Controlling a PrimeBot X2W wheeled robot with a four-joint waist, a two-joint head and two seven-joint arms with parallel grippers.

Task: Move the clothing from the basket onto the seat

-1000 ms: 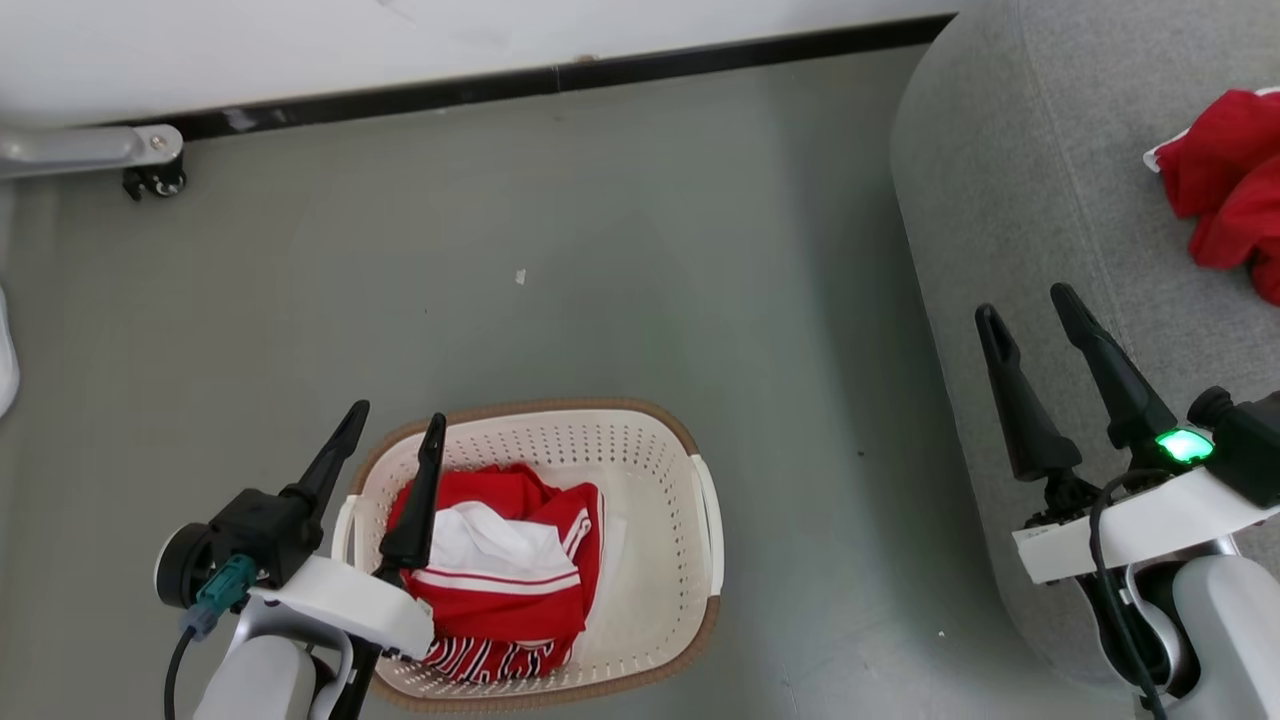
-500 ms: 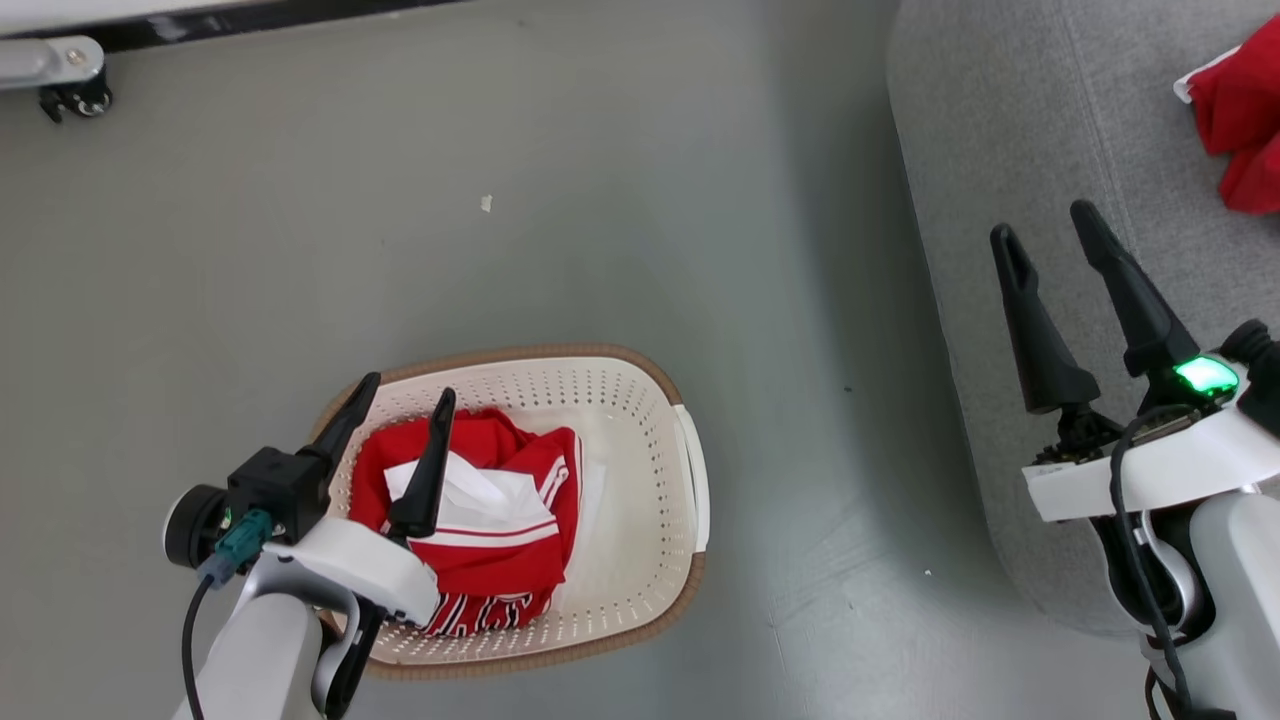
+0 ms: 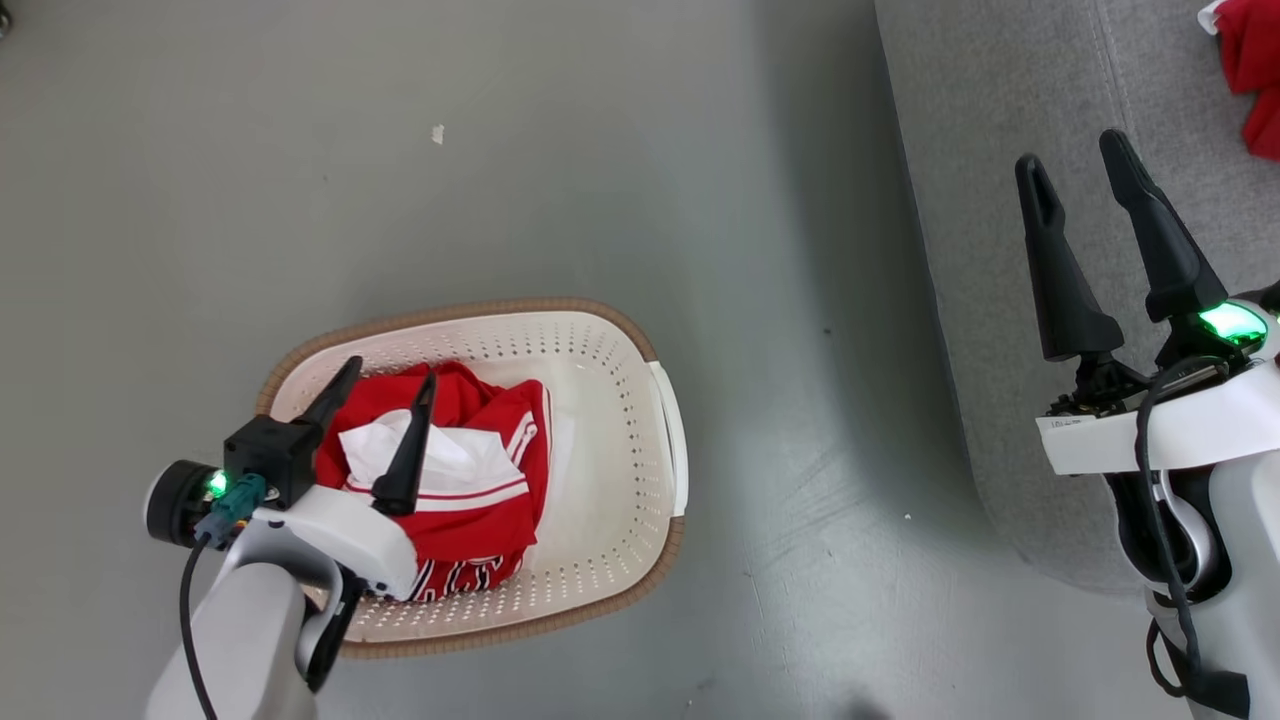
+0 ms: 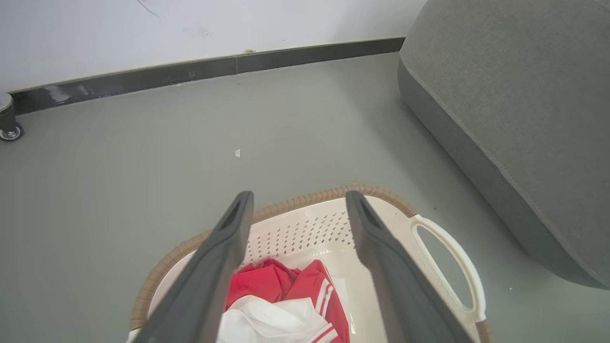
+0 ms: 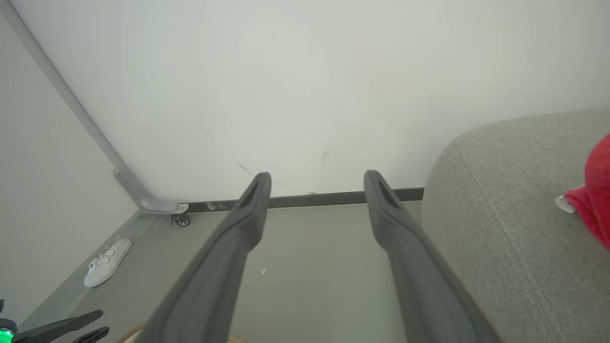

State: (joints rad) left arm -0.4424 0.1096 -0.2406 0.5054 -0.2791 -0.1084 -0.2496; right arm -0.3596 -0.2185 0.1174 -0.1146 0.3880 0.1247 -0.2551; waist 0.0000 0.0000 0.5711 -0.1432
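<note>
**Laundry transfer, partly complete**

Nearest me, my left pincer (image 3: pixel 392 370) hung spread and empty over the basket (image 3: pixel 470 305). Its fingers pointed across the red-and-white garment (image 3: pixel 480 490), which lay bunched in the basket's left half. No contact with the fabric was evident. My right pincer (image 3: pixel 1072 152), likewise spread and holding nothing, stood above the near edge of the seat (image 3: pixel 1000 260). The basket sat on the grey floor (image 3: pixel 500 150), beside the seat but apart from it. Farthest off, a red garment (image 3: pixel 1255 60) rested on the seat cushion, cut by the frame's edge. By this layout I judged one piece delivered and at least one left to grasp, lift and carry across. Whether more lay beneath it could not be told.
</note>
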